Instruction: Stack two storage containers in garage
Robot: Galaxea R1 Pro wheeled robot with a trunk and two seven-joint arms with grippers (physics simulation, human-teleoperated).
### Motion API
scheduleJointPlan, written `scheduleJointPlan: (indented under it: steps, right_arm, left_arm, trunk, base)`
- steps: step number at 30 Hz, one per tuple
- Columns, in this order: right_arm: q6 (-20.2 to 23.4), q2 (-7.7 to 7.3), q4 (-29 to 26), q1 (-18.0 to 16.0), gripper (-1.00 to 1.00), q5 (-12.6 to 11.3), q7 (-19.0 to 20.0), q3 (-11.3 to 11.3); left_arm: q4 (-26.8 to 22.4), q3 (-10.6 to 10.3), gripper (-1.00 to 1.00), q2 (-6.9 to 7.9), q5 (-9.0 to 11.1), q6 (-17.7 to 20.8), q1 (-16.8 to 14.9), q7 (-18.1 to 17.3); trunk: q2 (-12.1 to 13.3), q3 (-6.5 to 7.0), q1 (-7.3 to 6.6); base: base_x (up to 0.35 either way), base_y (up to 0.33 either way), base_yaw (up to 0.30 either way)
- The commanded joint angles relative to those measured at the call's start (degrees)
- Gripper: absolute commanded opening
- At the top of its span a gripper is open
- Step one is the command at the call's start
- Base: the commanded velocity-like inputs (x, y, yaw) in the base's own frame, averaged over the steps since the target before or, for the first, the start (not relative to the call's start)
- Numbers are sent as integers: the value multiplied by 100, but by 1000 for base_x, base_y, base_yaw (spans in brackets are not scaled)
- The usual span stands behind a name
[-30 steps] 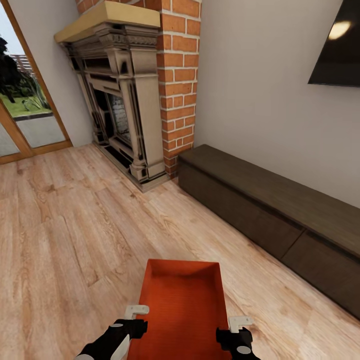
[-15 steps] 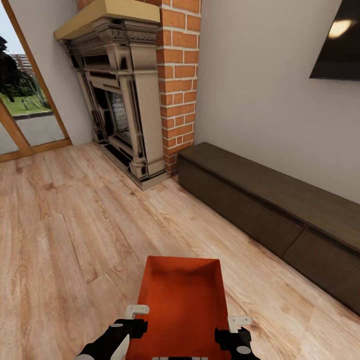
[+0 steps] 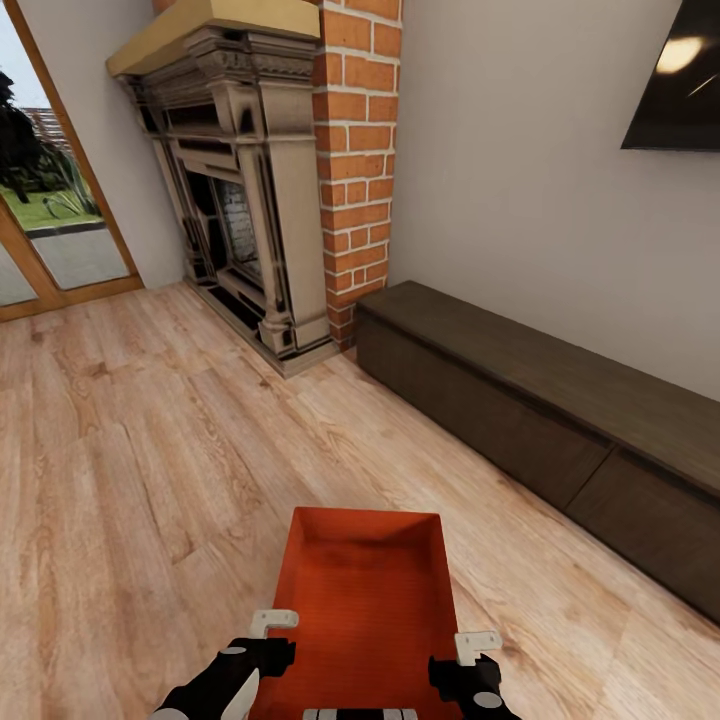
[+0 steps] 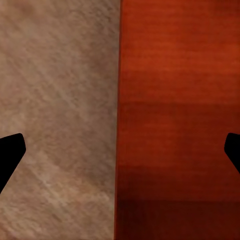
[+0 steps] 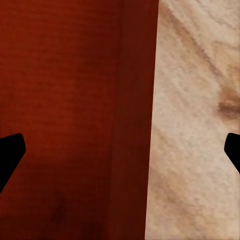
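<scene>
Nearest the robot in the head view, an orange-red storage container (image 3: 365, 610) sits at 6 o'clock, lidless, its ribbed inside facing up, its long axis running away toward 12. The left gripper (image 3: 268, 628) is at the container's left wall near 7 o'clock and the right gripper (image 3: 472, 650) at the right wall near 5 o'clock; each shows a pale bracket-like fingertip at the rim. From the head view alone it cannot be told whether the walls are clamped.

The left wrist view adds what the head view lacks: both dark fingertips sit far apart at the frame's edges, spread wide, with the container's wall edge (image 4: 170, 120) running between them, red plastic on one side and wood plank floor (image 4: 60, 100) on the other. The right wrist view shows the same arrangement mirrored: fingertips spread, the container (image 5: 75, 110) on one side, pale planks (image 5: 200, 125) on the other. In both, the fingers straddle a wall without visibly pressing it.

Farther out, the light wood floor (image 3: 150, 450) spreads toward 10 o'clock. A long low dark wood cabinet (image 3: 540, 420) runs along the wall from 1 to 3 o'clock. Beyond it, at 12, stands the red brick chimney (image 3: 355, 150) with the fireplace (image 3: 235, 210) just left of it. A wall-mounted black TV (image 3: 680, 80) hangs at 2 o'clock, and a wood-framed glass door (image 3: 50, 230) shows at 10.
</scene>
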Motion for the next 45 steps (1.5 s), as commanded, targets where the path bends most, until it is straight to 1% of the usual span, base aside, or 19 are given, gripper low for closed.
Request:
scheduleJointPlan:
  steps: [1,38,39,40,45]
  right_arm:
    - [-26,-1,3,-4,100,-62,-24,49]
    - [-69,-26,3,-4,100,-86,-23,39]
    - [-71,-27,3,-4,100,-87,-23,34]
    - [-71,-27,3,-4,-100,-90,-23,33]
    - [-70,-28,6,-4,-100,-94,-24,31]
  left_arm:
    - [-12,-48,100,3,37,33,0,36]
    - [-5,-48,100,-6,31,42,0,45]
    - [-4,-48,-100,-6,29,42,0,45]
    - [-4,-48,-100,-6,29,42,0,45]
    - [4,-48,-100,-6,29,43,0,45]
  trunk:
    - [-2,-4,-1]
    - [-2,-4,-1]
    - [-2,-4,-1]
    - [-2,-4,-1]
    - [-2,-4,-1]
  base:
    - [0,0,0]
    - [0,0,0]
    - [0,0,0]
    - [0,0,0]
    - [0,0,0]
